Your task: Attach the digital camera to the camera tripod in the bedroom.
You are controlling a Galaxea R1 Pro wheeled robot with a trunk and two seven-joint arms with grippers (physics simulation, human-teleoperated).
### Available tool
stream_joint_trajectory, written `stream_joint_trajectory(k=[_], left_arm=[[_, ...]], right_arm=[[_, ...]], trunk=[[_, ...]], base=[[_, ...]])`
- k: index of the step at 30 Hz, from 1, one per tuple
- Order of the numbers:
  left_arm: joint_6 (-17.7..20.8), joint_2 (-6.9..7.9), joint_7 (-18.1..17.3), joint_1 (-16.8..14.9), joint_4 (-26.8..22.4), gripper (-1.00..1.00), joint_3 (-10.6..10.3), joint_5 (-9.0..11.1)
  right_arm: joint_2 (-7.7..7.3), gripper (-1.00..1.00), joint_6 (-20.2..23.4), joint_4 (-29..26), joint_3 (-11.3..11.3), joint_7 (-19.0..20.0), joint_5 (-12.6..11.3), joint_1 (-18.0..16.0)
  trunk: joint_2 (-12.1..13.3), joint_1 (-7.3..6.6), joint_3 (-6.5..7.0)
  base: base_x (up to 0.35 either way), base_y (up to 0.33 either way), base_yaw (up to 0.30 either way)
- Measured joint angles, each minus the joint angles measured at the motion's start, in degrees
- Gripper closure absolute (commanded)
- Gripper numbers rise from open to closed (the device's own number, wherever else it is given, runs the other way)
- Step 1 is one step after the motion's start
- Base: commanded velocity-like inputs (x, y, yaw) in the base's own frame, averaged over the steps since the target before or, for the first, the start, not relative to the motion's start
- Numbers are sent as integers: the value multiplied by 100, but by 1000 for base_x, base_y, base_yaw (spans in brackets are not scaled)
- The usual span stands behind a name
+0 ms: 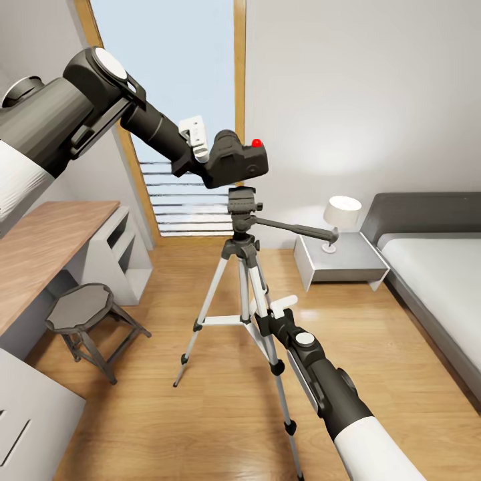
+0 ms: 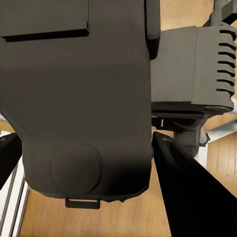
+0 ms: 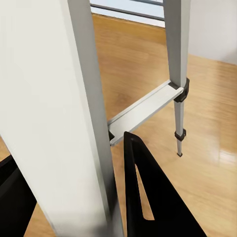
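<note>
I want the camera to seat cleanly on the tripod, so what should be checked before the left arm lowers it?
1. Left gripper clamped on the digital camera: ok, fingers flank the body.
2. Camera above the tripod head: ok in the head view; exact centring cannot tell.
3. Camera level: not ok, it looks slightly tilted.
4. Right gripper bracing a leg of the camera tripod: ok.
5. All three feet on the floor: cannot tell.

Black digital camera (image 1: 237, 162) with red button; silver-legged camera tripod (image 1: 242, 280).
</note>
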Motion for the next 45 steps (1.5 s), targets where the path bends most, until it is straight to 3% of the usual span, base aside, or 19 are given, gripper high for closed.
stream_joint_trajectory(k=[19, 23, 28, 32, 45], left_arm=[[7, -102, 20, 34, 146, 100, 1, 56], [13, -99, -22, 35, 145, 100, 11, 191], [22, -97, -47, 35, 153, 100, 16, 499], [22, -93, -54, 35, 161, 100, 19, 607], [16, -78, -68, 35, 188, 100, 16, 662]], right_arm=[[0, 100, -2, 2, -2, 1, 0, -1], [0, 100, -3, 2, -2, 1, 0, 0], [0, 100, -4, 2, 1, 1, 1, 0], [0, 100, -4, 2, -2, 1, 1, 0], [0, 100, -4, 3, -3, 1, 0, 0]], trunk=[[0, 0, 0], [0, 0, 0], [0, 0, 0], [0, 0, 0], [0, 0, 0]], base=[[0, 0, 0], [0, 0, 0], [0, 0, 0], [0, 0, 0], [0, 0, 0]])
